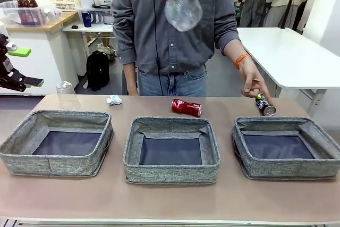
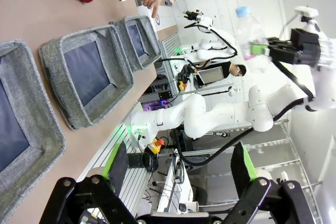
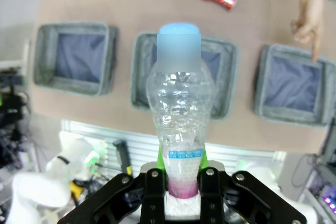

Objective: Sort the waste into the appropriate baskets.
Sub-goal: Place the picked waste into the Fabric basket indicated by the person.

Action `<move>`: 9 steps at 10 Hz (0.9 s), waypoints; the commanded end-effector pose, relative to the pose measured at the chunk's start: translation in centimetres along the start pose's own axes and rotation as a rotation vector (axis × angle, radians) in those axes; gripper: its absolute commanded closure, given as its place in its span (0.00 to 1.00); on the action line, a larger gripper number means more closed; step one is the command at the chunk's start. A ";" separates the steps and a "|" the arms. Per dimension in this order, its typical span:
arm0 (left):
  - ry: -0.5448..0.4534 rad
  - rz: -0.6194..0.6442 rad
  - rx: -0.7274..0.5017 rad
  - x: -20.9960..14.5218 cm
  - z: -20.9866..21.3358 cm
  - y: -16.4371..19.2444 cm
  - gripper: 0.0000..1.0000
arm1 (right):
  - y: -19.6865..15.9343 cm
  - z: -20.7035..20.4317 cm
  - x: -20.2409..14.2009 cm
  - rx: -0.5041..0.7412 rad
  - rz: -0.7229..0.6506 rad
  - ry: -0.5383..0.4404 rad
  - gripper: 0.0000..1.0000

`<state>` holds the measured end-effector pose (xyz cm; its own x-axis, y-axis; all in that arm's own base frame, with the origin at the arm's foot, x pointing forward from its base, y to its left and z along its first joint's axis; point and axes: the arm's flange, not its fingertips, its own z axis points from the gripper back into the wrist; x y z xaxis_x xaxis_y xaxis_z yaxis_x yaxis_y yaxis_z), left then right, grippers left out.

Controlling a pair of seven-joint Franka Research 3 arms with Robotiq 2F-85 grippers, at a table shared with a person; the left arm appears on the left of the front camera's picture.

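Right gripper (image 3: pixel 181 176) clamped on clear bottle (image 3: pixel 178 114) (blue cap), held high.
Left gripper (image 2: pixel 181 151) spread apart; person's hand (image 1: pixel 254 84) points at dark can (image 1: pixel 265 105).

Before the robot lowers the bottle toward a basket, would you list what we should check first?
1. Grip on the bottle: ok. The right hand is shut on its lower end.
2. Baskets ready to receive: ok. The left basket, middle basket and right basket all show bare bottoms.
3. Person's hand clear: not ok. It points down at the right basket's far rim, beside the dark can.
4. Left hand out of the way: ok. It is open and raised, off to the left.
5. Bottle lined up over a basket: cannot tell. It hangs high, roughly above the middle basket in the right wrist view.
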<state>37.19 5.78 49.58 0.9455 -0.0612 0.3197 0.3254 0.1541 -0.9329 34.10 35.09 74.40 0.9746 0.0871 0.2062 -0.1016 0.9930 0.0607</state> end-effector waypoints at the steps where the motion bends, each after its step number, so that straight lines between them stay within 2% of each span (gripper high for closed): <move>1: -0.010 -0.009 -0.006 0.1 0.0 -0.3 0.00 | -7.7 -6.4 -1.9 -0.016 -0.028 -0.035 0.78; 3: -0.010 -0.009 -0.006 0.1 0.0 -0.3 0.00 | -13.9 -13.1 -3.4 -0.104 -0.171 -0.044 0.78; 6: -0.010 -0.009 -0.006 0.1 0.0 -0.3 0.00 | -20.4 -21.5 -4.8 -0.215 -0.312 -0.065 0.78; 7: -0.010 -0.009 -0.006 0.1 0.0 -0.3 0.00 | -21.3 -22.7 -5.4 -0.213 -0.319 -0.029 0.78; 9: -0.010 -0.009 -0.006 0.1 0.0 -0.3 0.00 | -23.6 -24.7 -6.8 -0.307 -0.345 -0.001 0.78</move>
<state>37.18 5.79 49.59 0.9454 -0.0610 0.3200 0.3257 0.1541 -0.9328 35.15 13.32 46.96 0.9548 -0.2291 0.1894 0.2533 0.9605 -0.1150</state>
